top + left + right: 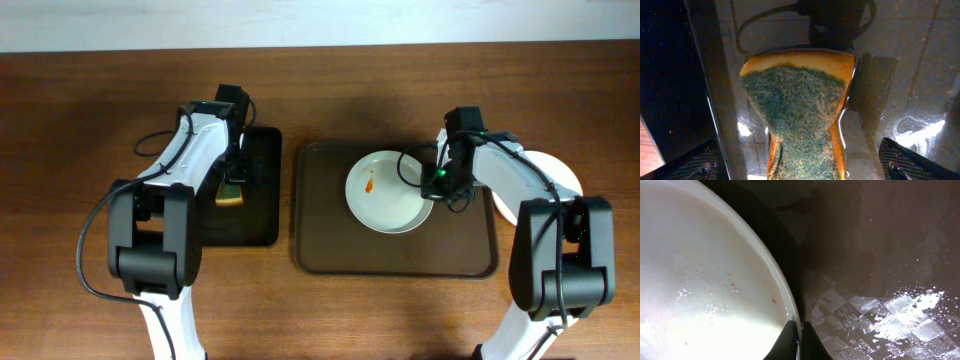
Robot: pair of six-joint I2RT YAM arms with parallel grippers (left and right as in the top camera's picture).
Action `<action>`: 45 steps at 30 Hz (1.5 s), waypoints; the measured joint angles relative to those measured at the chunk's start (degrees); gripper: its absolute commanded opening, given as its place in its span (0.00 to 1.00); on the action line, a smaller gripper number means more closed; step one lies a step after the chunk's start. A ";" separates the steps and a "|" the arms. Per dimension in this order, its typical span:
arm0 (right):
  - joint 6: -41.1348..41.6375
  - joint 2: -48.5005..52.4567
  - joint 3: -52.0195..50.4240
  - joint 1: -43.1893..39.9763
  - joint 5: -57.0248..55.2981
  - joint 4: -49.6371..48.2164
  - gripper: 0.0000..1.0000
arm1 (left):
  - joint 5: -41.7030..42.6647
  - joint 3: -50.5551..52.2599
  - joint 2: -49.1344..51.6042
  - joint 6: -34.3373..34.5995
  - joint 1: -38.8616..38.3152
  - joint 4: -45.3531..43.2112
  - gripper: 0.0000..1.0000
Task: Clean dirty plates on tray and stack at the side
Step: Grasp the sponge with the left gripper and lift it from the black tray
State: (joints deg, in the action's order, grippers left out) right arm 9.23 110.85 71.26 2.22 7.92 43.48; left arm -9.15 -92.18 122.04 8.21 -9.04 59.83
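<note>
Well, the right gripper (800, 342) is pinched tight on the near rim of a plate (392, 205), its two dark tips together with the thin white edge caught between them. That plate sits inside the tray (320, 240), near the tray's centre, and it carries an orange smear (370, 184) left of its middle plus a few tiny red specks close to the rim. From the wrist view the tray floor beside it looks wet and shiny.

A second plate (558, 170) lies on the table (80, 120) just past the tray's right edge, half hidden behind the right arm.

Over on the other side, the left gripper (236, 172) hangs above the black tray (262, 215). Its fingers (690, 165) stand wide apart, either side of a sponge (795, 110) that lies green side up, and they don't touch it.
</note>
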 measured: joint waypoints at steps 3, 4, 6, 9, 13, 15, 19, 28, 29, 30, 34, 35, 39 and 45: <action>-0.02 0.00 0.00 0.00 0.00 0.02 0.04 | 0.92 0.04 0.00 0.00 0.02 -1.16 0.96; 0.00 0.00 0.00 0.00 0.00 0.07 0.05 | 2.58 0.04 0.00 0.02 0.02 -1.40 0.91; -0.02 0.00 0.00 0.00 0.00 0.13 0.05 | 5.60 0.11 0.00 0.33 0.00 -2.12 0.72; 0.00 0.00 0.00 0.00 0.13 0.26 0.05 | 7.58 0.20 0.20 2.05 0.02 -7.63 0.59; -0.04 0.00 0.00 0.00 0.13 0.42 0.05 | 7.93 0.20 2.60 2.43 0.02 -10.82 0.67; 0.00 0.00 0.00 0.00 0.13 0.44 0.06 | 7.91 0.13 3.02 1.70 0.00 -11.93 0.38; 0.00 0.00 0.00 0.00 0.13 0.44 0.05 | 8.17 -0.24 3.17 -0.66 0.02 -12.09 0.45; 0.00 0.00 0.00 0.00 0.13 0.48 0.06 | 6.67 -0.76 3.21 -1.68 0.02 2.14 0.22; 0.00 0.00 0.00 0.00 0.11 0.48 0.06 | 6.62 -0.76 3.23 -1.73 0.02 2.78 0.62; 0.00 0.00 0.00 0.00 0.13 0.48 0.07 | 6.62 -0.76 3.26 -1.81 0.02 3.13 0.67; 0.00 0.00 0.00 0.00 0.11 0.48 0.11 | 6.62 -0.76 3.26 -1.75 0.02 1.42 0.72; -0.07 0.00 0.00 0.00 -0.04 0.68 0.12 | 6.64 -0.76 3.26 -1.75 0.02 0.33 0.68; -0.04 0.02 0.00 0.00 -0.33 0.83 0.16 | 6.60 -0.83 3.26 -1.77 0.02 -6.12 0.31; -0.20 0.02 0.00 0.00 -0.52 -0.72 0.24 | 6.60 -0.83 3.26 -1.66 0.02 -6.54 0.40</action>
State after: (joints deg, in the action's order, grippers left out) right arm 9.04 110.87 71.26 2.22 7.40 42.76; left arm -2.55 -93.01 125.29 6.55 -9.02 53.30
